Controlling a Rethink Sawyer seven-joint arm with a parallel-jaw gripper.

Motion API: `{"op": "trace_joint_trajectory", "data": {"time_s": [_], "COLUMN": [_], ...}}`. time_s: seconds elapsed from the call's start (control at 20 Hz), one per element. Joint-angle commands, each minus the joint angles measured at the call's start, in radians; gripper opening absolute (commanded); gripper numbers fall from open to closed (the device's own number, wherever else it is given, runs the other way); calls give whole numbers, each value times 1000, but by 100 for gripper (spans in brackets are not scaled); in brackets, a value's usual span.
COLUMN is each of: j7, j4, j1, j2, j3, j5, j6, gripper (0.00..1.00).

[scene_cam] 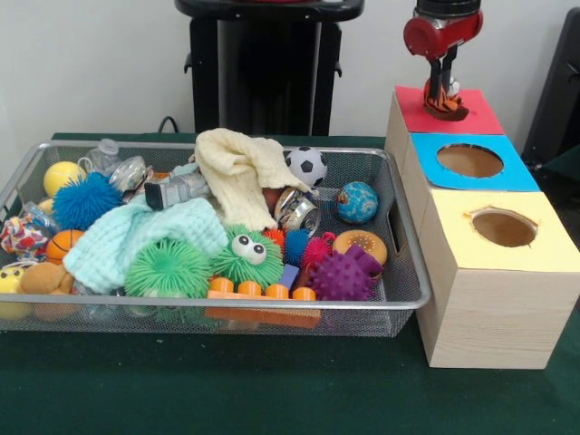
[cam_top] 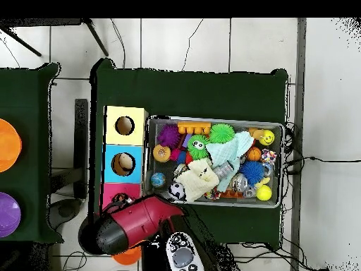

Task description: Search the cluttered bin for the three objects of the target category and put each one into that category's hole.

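My gripper (scene_cam: pixel 442 83) hangs over the red top (scene_cam: pixel 473 119) of the pale wooden box, at the far end of the row. It is shut on the orange black-striped tiger figure (scene_cam: pixel 445 102), whose lower end sits at the red top and hides the hole. In the overhead view the red arm (cam_top: pixel 134 224) covers the gripper and part of the red top (cam_top: pixel 113 189). The wire mesh bin (scene_cam: pixel 227 306) lies left of the boxes and also shows from overhead (cam_top: pixel 284 166). A tan-brown plush animal (scene_cam: pixel 41 277) lies at its front left, beside a yellow toy (scene_cam: pixel 11 277) that is partly cut off.
The blue-topped hole (scene_cam: pixel 468 160) and yellow-topped hole (scene_cam: pixel 504 227) are in front of the red top. The bin holds spiky balls, a green fuzzy ball with eyes (scene_cam: pixel 246 256), a cream cloth (scene_cam: pixel 237 168), a mint cloth (scene_cam: pixel 136 236) and a small football (scene_cam: pixel 307 166).
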Motion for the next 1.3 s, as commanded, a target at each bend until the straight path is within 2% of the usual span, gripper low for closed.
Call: {"op": "trace_joint_trajectory", "data": {"time_s": [0.05, 0.4, 0.7, 1.3], "j7": [201, 203, 183, 171], "j4": [27, -14, -26, -37], "j1": [15, 60, 67, 80], "j2": [89, 162, 164, 174], "j3": [-78, -130, -123, -140], "j5": [-10, -10, 26, 42], "j6": [-90, -149, -137, -128], "gripper": [0, 0, 0, 0]}}
